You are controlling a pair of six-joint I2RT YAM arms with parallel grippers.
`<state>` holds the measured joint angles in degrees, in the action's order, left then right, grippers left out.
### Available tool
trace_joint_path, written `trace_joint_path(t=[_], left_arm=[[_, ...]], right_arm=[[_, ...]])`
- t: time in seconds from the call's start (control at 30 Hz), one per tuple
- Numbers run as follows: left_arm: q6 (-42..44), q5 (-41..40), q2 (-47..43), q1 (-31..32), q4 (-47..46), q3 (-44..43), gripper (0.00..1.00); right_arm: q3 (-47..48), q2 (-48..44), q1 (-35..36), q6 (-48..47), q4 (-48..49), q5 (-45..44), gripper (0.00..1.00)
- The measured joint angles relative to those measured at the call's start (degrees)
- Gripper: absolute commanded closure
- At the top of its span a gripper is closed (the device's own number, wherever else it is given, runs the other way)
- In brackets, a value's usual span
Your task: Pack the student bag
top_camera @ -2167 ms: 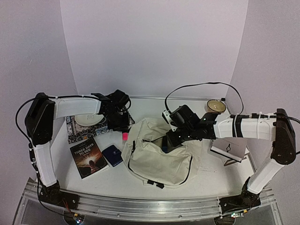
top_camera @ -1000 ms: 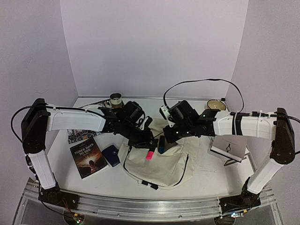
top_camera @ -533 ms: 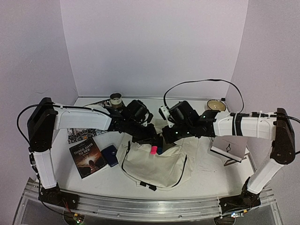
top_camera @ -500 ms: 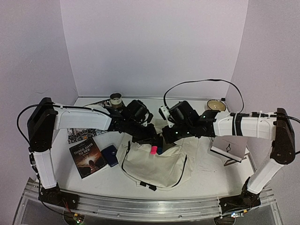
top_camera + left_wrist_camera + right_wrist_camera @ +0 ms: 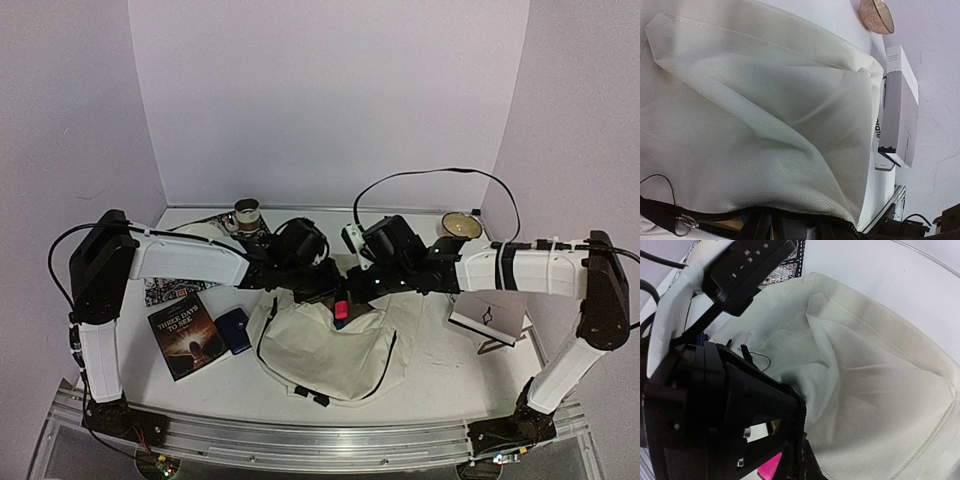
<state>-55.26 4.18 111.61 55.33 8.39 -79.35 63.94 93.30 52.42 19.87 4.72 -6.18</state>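
Pinched in the left jaws is a small pink object [image 5: 341, 308], held right over the mouth of the student bag [image 5: 330, 345]. The right jaws are pressed together at the far rim of that mouth, close beside the left ones; whether they nip the fabric cannot be told. The cream bag lies slumped in the middle of the worktop [image 5: 450, 385] between the two arms, and its black zipper [image 5: 765, 215] runs along the open edge. Left of the bag lies a dark book [image 5: 190, 338] whose cover reads "THREE DAYS TO SEE", and just beside it is a small dark blue case [image 5: 233, 330]. In the right wrist view the black camera [image 5: 747, 262] on the left arm carries the white lettering "OAK-1", seen upside down. To the right of the bag stands a white box [image 5: 487, 318] with a small black star-like mark. In the left wrist view its side bears grey letters, partly covered by the bag's fabric and not readable whole. A brown bowl [image 5: 462, 224] sits at the far right corner.
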Motion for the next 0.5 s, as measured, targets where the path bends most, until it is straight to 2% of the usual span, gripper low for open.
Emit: trace_joint_path(t=[0.1,0.5], left_arm=[[-0.68,-0.68,0.59,0.02,-1.34,0.24,0.73],[-1.91,-2.94,0.58,0.02,-4.59,3.05,0.57]], right_arm=[[-0.22,0.0,-0.1,0.18,0.41,-0.05,1.0],[-0.48,0.0,-0.1,0.48,0.95,0.01,1.0]])
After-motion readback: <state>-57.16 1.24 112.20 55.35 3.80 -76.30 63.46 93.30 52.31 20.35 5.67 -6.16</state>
